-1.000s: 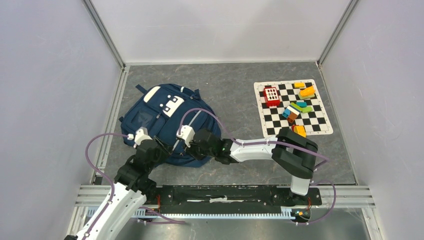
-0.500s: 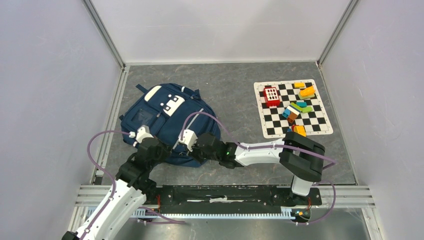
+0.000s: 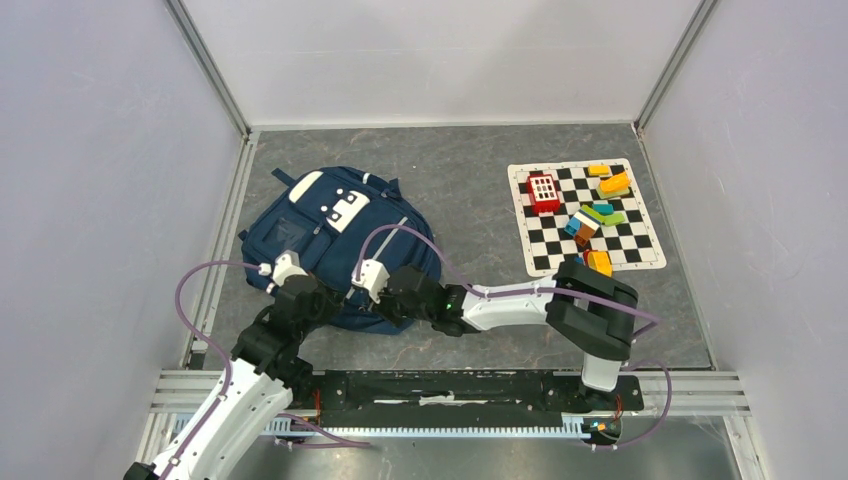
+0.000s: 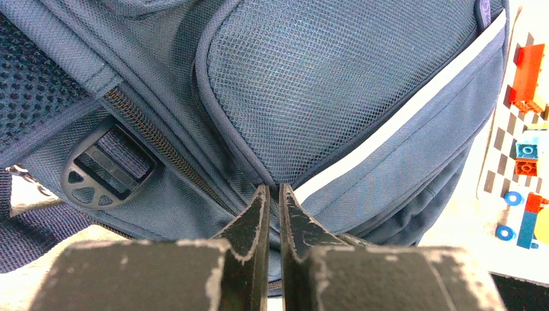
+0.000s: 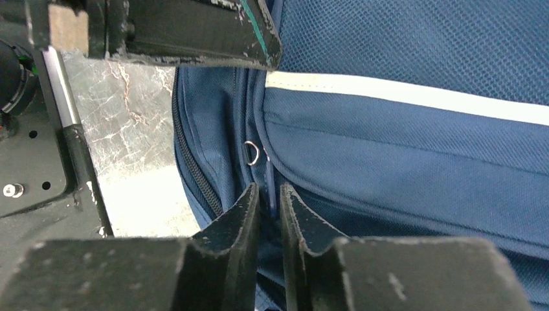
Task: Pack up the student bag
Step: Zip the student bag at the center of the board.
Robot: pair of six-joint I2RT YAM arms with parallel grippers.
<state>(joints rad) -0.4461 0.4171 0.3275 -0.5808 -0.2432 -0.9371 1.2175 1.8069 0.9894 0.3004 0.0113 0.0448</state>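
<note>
The student bag (image 3: 325,235) is a navy backpack with grey strips, lying flat on the left of the table. My left gripper (image 3: 318,302) is at its near edge; in the left wrist view it (image 4: 272,189) is shut on a fold of the bag's fabric (image 4: 336,78) below the mesh pocket. My right gripper (image 3: 388,298) is at the bag's near right edge. In the right wrist view it (image 5: 268,189) is slightly open around the blue zip pull (image 5: 268,173) that hangs from a small metal ring (image 5: 252,153) on the bag (image 5: 414,162).
A checkerboard mat (image 3: 640,250) with several coloured toy blocks (image 3: 585,215) lies at the back right; it also shows in the left wrist view (image 4: 502,155). A metal rail (image 3: 450,385) runs along the near edge. Grey walls close in three sides.
My right gripper has shifted slightly left and nearer along the bag's near edge, and its elbow has moved. The left gripper has barely moved. The bag stays in place.
</note>
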